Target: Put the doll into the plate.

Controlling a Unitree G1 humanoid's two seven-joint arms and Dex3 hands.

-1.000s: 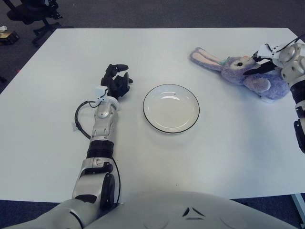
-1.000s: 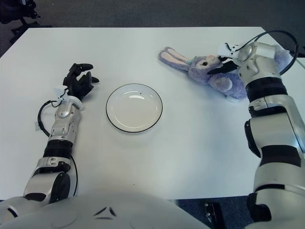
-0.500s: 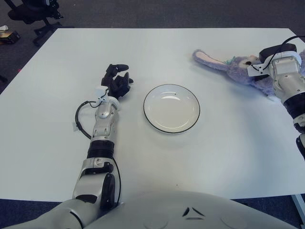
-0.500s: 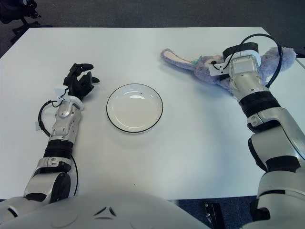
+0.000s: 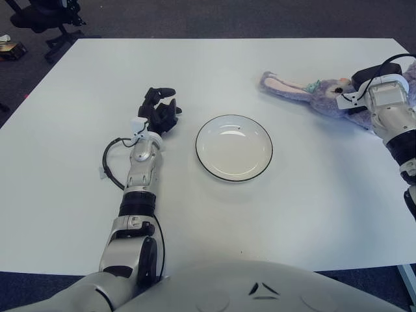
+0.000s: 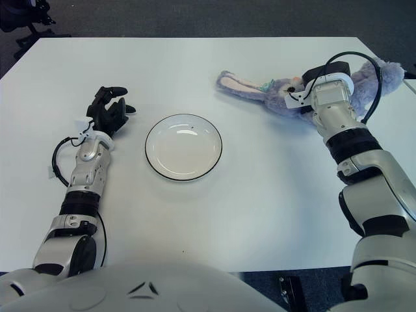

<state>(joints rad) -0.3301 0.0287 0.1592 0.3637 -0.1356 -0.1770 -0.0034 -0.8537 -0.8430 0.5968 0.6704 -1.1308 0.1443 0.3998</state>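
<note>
Table (image 6: pixel 214 214) — white, broad, filling most of both views; it is carrying everything listed here, with dark carpet showing beyond its far edge.

My right arm — it is reaching in from the right side toward the far right part of the table, white forearm casing turned up to the camera and a black cable looping over the wrist.

My left arm — it is lying along the left half of the table, forearm pointing away from me.

Doll (image 6: pixel 260 89) — a purple plush rabbit, lying stretched out on the table top at the far right, its long ears pointing left toward the middle and its body running off to the right behind my wrist; it is sitting well apart from the plate.

Plate (image 6: pixel 183 147) — round, white with a thin dark rim, sitting flat near the table's centre with nothing in it.

Right hand (image 6: pixel 323 73) — it is pressing down over the doll's head and body; the wrist is hiding my fingers, so I cannot tell whether they are closing on the plush.

Left hand (image 6: pixel 108 112) — black fingers loosely curled, holding nothing, showing just left of the plate
</note>
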